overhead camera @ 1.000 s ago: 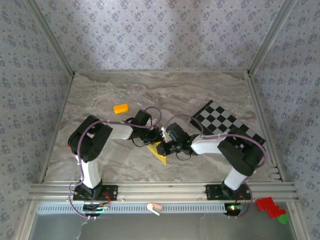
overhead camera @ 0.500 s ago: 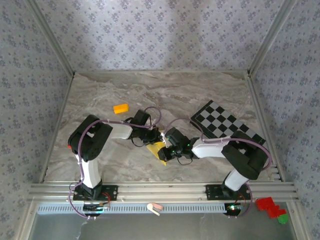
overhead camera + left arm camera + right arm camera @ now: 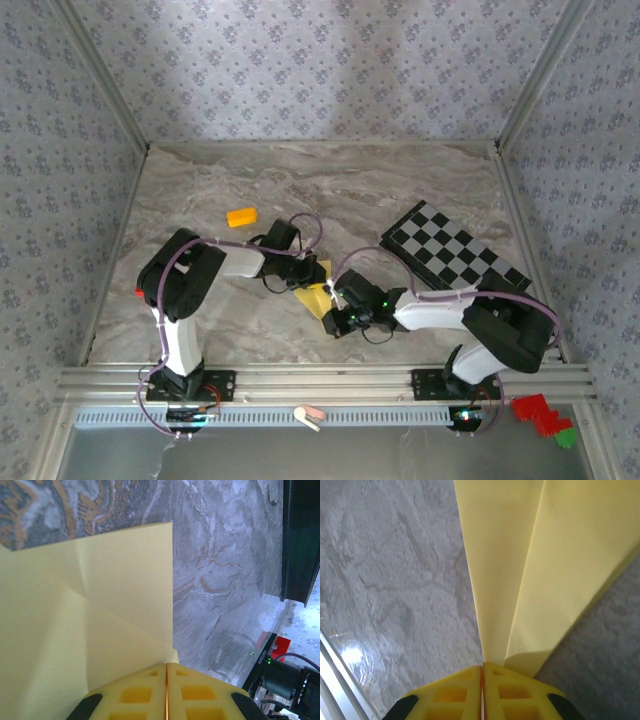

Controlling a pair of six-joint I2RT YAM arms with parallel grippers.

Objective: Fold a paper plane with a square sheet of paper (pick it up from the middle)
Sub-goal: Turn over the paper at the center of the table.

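The square sheet of paper point(image 3: 314, 297) is pale yellow and folded into overlapping flaps, lying low over the marble table between both grippers. My left gripper point(image 3: 312, 277) is at its far edge. In the left wrist view the gripper point(image 3: 167, 664) is shut, with the paper point(image 3: 100, 605) spreading out from its tips, a diagonal flap edge across it. My right gripper point(image 3: 333, 312) is at the paper's near end. In the right wrist view that gripper point(image 3: 482, 666) is shut on the paper point(image 3: 530, 555), whose long crease runs straight out from between the fingertips.
A small orange block point(image 3: 242, 216) lies at the back left. A black-and-white checkered board point(image 3: 452, 255) lies to the right, beside the right arm. The metal rail point(image 3: 320, 380) runs along the near edge. Papered walls close in three sides.
My right gripper has slid toward the near end of the paper and its jaws have closed fully; its elbow has swung out to the right. The left arm has stayed put.
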